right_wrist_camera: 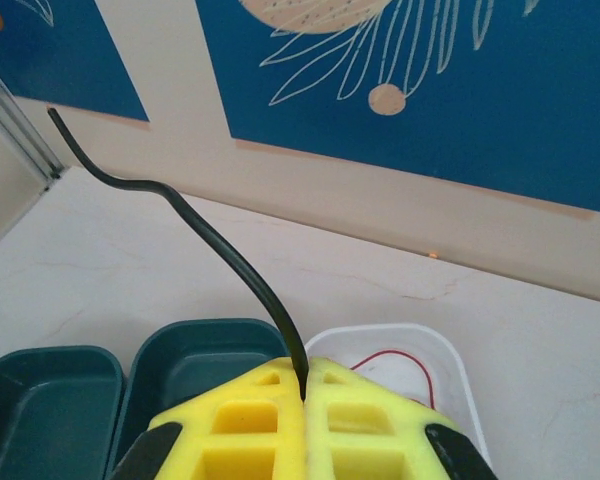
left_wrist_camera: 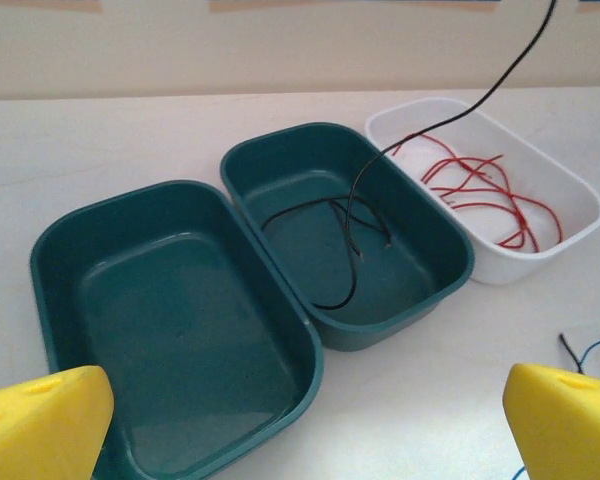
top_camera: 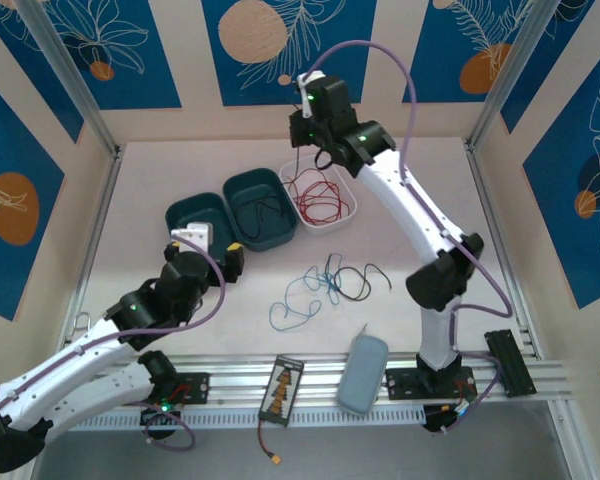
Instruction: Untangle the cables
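Observation:
My right gripper (top_camera: 302,128) (right_wrist_camera: 305,385) hangs high over the back of the table, shut on one thin black cable (right_wrist_camera: 210,235). That cable (left_wrist_camera: 352,215) runs down into the middle teal tray (top_camera: 230,190) (left_wrist_camera: 280,135), where its lower end lies coiled. Red cables (top_camera: 318,200) (left_wrist_camera: 480,190) lie in the white tray (top_camera: 352,200) (left_wrist_camera: 580,190). On the tabletop, blue cables (top_camera: 295,305) and black cables (top_camera: 355,280) lie loosely crossed. My left gripper (top_camera: 208,250) (left_wrist_camera: 310,420) stands open and holds nothing, at the near edge of the bare left teal tray (top_camera: 195,215) (left_wrist_camera: 180,330).
The three trays stand in a row at the back centre. A grey pouch (top_camera: 363,372) and a small board (top_camera: 282,388) with a yellow-plugged wire (top_camera: 275,460) rest on the metal rail at the near edge. Walls close in the table's other sides.

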